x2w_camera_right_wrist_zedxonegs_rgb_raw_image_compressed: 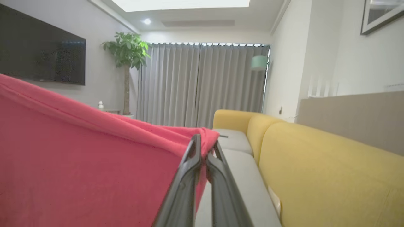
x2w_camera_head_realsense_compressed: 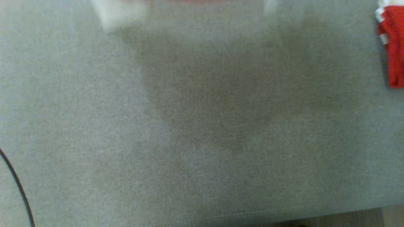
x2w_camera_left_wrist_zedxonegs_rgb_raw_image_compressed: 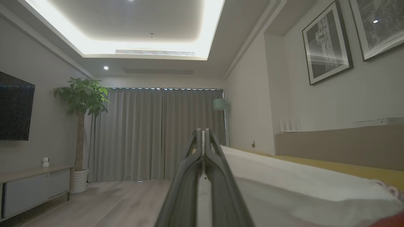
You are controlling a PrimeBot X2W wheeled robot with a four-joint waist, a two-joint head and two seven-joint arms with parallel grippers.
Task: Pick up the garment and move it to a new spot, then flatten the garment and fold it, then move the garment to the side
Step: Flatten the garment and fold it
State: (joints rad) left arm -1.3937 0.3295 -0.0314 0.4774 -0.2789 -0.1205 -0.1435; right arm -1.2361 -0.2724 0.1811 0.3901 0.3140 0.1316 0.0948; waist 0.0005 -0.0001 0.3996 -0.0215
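The garment (x2w_camera_head_realsense_compressed: 394, 47) is red with white trim and is held up in the air. In the right wrist view the garment (x2w_camera_right_wrist_zedxonegs_rgb_raw_image_compressed: 94, 157) stretches taut from the left up to my right gripper (x2w_camera_right_wrist_zedxonegs_rgb_raw_image_compressed: 205, 143), which is shut on a bunched corner of it. My left gripper (x2w_camera_left_wrist_zedxonegs_rgb_raw_image_compressed: 202, 132) is shut with its fingers pressed together. A pale cloth (x2w_camera_left_wrist_zedxonegs_rgb_raw_image_compressed: 284, 186) lies just right of its fingers, and a sliver of red garment (x2w_camera_left_wrist_zedxonegs_rgb_raw_image_compressed: 393, 220) shows in that view's bottom right corner.
A yellow sofa back (x2w_camera_right_wrist_zedxonegs_rgb_raw_image_compressed: 315, 164) runs along the right of the grey seat (x2w_camera_right_wrist_zedxonegs_rgb_raw_image_compressed: 243, 176). A dark cable (x2w_camera_head_realsense_compressed: 19, 189) curves at the head view's lower left. A wall TV (x2w_camera_right_wrist_zedxonegs_rgb_raw_image_compressed: 41, 53), potted plant (x2w_camera_left_wrist_zedxonegs_rgb_raw_image_compressed: 82, 97), low cabinet (x2w_camera_left_wrist_zedxonegs_rgb_raw_image_compressed: 31, 186) and wooden floor (x2w_camera_left_wrist_zedxonegs_rgb_raw_image_compressed: 110, 201) lie beyond.
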